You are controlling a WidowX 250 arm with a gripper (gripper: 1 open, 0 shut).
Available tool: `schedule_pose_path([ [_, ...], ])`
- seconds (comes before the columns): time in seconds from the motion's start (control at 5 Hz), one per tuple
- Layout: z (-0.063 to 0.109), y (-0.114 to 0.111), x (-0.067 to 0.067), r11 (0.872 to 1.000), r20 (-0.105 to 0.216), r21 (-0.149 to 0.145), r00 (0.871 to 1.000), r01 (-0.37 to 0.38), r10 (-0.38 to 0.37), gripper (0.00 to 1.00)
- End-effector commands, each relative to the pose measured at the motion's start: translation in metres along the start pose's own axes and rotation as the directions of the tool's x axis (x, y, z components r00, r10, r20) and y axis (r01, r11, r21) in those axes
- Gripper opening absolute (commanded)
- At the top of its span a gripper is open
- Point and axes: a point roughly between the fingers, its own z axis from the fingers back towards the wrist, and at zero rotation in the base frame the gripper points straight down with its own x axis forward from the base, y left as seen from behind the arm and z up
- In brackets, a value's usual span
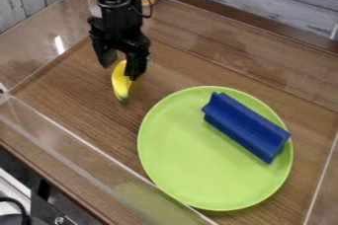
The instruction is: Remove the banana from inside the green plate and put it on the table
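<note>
Single camera view, looking down across the table [79,120] from one corner. Banana [122,83] lying flat on the wood, off the plate [185,160], just beside the plate's upper-left rim but apart from it, toward the table's left side and well in from the acrylic walls. Gripper [121,63] pointing straight down right over the banana's upper end, jaws spread wide, nothing held; fingers [137,66] straddling the fruit, contact with it too close to tell. Blue block [246,125] resting inside the plate on its right half, untouched.

Judged from this: task's placement looks done, only the retreat left. Risks from here:
- Lifting at a slant could drag a finger across the banana and roll or flick it, being small, curved and light.
- Any nudge toward the lower right could push it back against or over the shallow plate rim, undoing the placement.
- Re-closing by mistake before rising would pick it up again.
- A straight vertical lift with jaws kept wide looks safest.
</note>
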Motion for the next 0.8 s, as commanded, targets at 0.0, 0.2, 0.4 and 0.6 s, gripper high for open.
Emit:
schedule_pose_path([
  [0.0, 0.028, 0.006, 0.006, 1.000, 0.075, 0.019, 0.997, -0.018, 0.016, 1.00],
  [0.2, 0.035, 0.006, 0.004, 1.000, 0.077, 0.006, 0.997, -0.026, 0.025, 1.00],
  [0.4, 0.038, 0.005, 0.001, 0.999, 0.074, -0.008, 0.997, -0.037, 0.038, 1.00],
  [0.6, 0.040, 0.003, -0.002, 0.998, 0.067, -0.021, 0.996, -0.051, 0.052, 1.00],
])
